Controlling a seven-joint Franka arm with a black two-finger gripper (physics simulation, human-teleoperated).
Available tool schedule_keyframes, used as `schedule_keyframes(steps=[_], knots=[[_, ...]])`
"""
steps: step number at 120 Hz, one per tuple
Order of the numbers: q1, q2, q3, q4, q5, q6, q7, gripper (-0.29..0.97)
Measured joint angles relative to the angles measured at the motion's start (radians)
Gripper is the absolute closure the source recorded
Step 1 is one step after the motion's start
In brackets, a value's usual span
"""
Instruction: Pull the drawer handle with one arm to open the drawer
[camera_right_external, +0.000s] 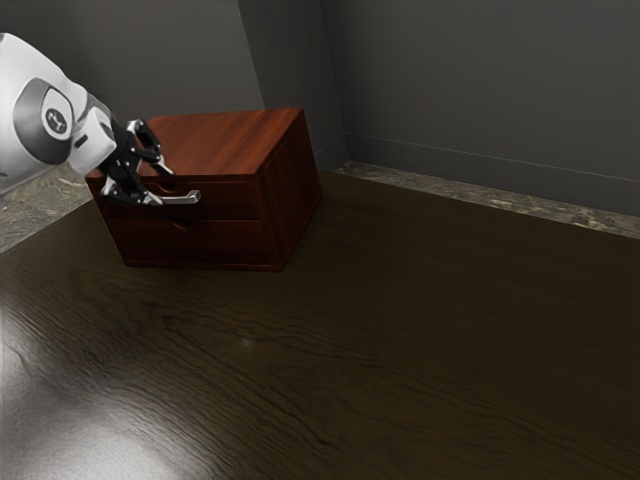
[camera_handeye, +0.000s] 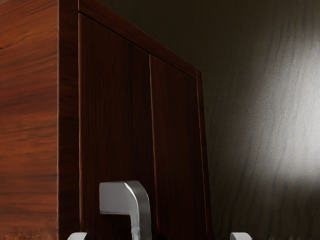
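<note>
Reaching in at the front of the red-brown wooden cabinet (camera_right_external: 250, 165), the black gripper (camera_right_external: 148, 178) sits right at the top drawer (camera_right_external: 225, 192), on the silver drawer handle (camera_right_external: 180, 198). The cabinet stands on a dark wooden table (camera_right_external: 400, 340), and the handle juts out from the cabinet's front face, on the half nearer the arm. From the wrist, the handle's bent end (camera_handeye: 127, 202) stands close under the hand, with two pale fingertips (camera_handeye: 239, 236) poking in on either side of it. They are spread wide, one just beside the handle and the other well clear of it, so nothing is clamped. The top drawer front lies flush with the lower drawer (camera_right_external: 200, 242) on the cabinet, no gap showing.
</note>
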Motion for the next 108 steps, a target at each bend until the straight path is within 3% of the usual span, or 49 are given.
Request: schedule_keyframes(steps=[108], knots=[[0.057,0.131,-0.02,0.081,-0.003,-0.006,-0.078,0.46]])
